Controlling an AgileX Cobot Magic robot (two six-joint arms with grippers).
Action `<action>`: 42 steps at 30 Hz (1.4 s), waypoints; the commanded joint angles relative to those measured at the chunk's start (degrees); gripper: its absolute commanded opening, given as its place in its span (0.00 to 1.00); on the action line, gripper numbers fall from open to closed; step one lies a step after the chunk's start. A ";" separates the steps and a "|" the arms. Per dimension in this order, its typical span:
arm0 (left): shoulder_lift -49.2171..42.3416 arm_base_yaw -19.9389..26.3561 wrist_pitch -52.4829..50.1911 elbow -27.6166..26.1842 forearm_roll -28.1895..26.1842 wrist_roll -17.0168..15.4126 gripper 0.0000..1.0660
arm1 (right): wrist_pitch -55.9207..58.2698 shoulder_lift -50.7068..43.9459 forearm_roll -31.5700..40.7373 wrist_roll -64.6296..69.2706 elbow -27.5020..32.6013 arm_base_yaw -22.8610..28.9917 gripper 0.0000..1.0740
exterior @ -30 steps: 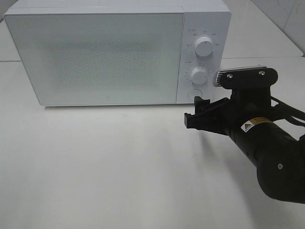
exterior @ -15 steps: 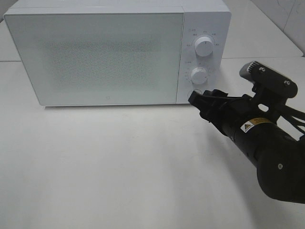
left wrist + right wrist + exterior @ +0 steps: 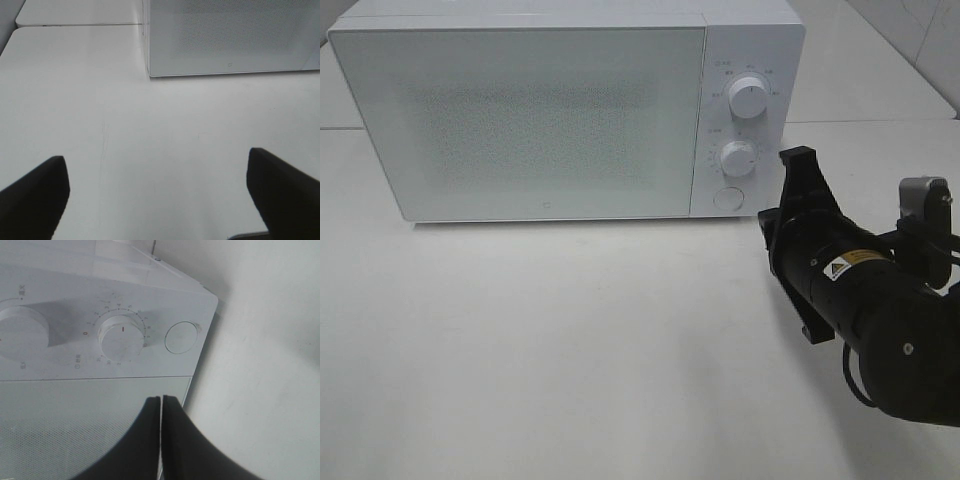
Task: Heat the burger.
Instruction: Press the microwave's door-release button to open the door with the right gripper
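On the right gripper (image 3: 161, 400): fingers (image 3: 182, 440) pressed flat together, a hairline seam between them, nothing clamped. Aimed at the control panel (image 3: 150, 305) near the lower knob (image 3: 121, 337) and the round button (image 3: 181, 337). In the high view, just off the front right corner of the microwave (image 3: 540, 110), close to the panel but apart from it. Bare white table (image 3: 570, 350) to the side of the tips and across the whole front.

On the left gripper (image 3: 156, 160): fingers (image 3: 37, 195) spread wide, nothing between them but tabletop. Ahead, the microwave's front left corner and the straight bottom edge of its door (image 3: 225, 35). Much free table on the near side and to the outer side. Beyond, a seam (image 3: 75, 24) between two tabletops.

Burger: in none of the views. Door shut and frosted, so cannot tell whether inside, nor which way turned or how its long axis lies.

Writing: tick marks and small numerals ringing the lower knob, a 0 legible at one end, a red line on the knob face. Printed characters beside the upper knob (image 3: 750, 98) too blurred to read. Tiny mark (image 3: 542, 210) low on the door, unreadable. Yellow warning-triangle sticker (image 3: 840, 266) on the right arm, text too small to read.
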 commanded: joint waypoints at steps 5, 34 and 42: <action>-0.80 0.17 0.11 0.17 -0.52 -0.11 0.83 | 0.34 -0.11 0.74 4.93 -0.69 0.23 0.00; -0.80 0.17 0.11 0.17 -0.46 -0.11 0.83 | 3.32 12.49 4.35 4.76 -14.27 -4.81 0.00; -0.80 0.17 0.11 0.17 -0.57 -0.11 0.83 | 5.10 16.04 3.90 3.15 -18.74 -6.70 0.00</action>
